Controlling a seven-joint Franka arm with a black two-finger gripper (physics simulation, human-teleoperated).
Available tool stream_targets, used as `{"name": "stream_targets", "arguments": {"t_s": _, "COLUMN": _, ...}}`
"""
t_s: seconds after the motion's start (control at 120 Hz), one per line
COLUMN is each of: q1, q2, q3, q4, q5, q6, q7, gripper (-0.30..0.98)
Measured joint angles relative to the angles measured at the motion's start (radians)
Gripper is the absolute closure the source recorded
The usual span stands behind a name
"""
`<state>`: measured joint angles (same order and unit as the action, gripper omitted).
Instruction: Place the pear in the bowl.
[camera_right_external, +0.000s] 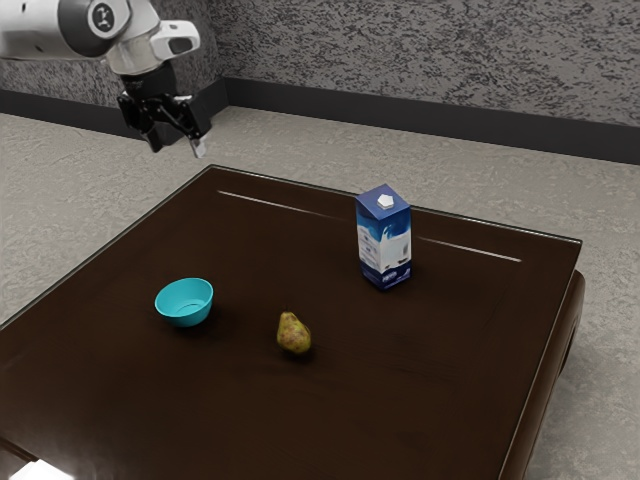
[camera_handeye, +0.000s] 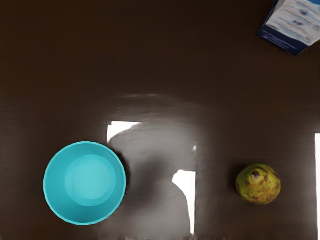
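High above the table's far-left corner in the exterior view is my gripper (camera_right_external: 178, 140), its two fingers spread apart with nothing between them, so it is open. The yellow-green pear (camera_right_external: 293, 334) rests on the dark table, apart from the turquoise bowl (camera_right_external: 185, 303), which stands upright and holds nothing. In the wrist view the bowl (camera_handeye: 85, 183) and the pear (camera_handeye: 258, 184) are both seen from above, with a stretch of tabletop between them.
A blue and white milk carton (camera_right_external: 384, 238) stands upright on the dark table (camera_right_external: 400, 400), farther back than the pear. Part of the carton (camera_handeye: 295, 25) is in the wrist view too. A grey wall is behind the table.
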<state>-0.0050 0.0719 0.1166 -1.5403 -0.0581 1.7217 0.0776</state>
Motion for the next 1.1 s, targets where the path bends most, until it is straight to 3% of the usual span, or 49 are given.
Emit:
{"name": "stream_targets", "arguments": {"t_s": 0.142, "q1": -0.013, "q2": 0.007, "q3": -0.002, "q4": -0.026, "q5": -0.001, "q6": -0.017, "q7": -0.007, "gripper": 0.02}}
{"name": "stream_targets", "arguments": {"t_s": 0.3, "q1": -0.157, "q2": -0.010, "q3": -0.002, "q4": -0.311, "q5": -0.014, "q6": 0.075, "q7": -0.111, "gripper": 0.02}}
{"name": "stream_targets", "arguments": {"t_s": 0.375, "q1": -0.214, "q2": 0.033, "q3": -0.002, "q4": -0.366, "q5": -0.042, "q6": 0.134, "q7": -0.176, "gripper": 0.02}}
{"name": "stream_targets", "arguments": {"t_s": 0.833, "q1": -0.258, "q2": 0.279, "q3": 0.007, "q4": -0.367, "q5": -0.070, "q6": 0.456, "q7": -0.512, "gripper": 0.02}}
{"name": "stream_targets", "arguments": {"t_s": 1.1, "q1": -0.257, "q2": 0.334, "q3": 0.014, "q4": -0.358, "q5": -0.069, "q6": 0.578, "q7": -0.665, "gripper": 0.02}}
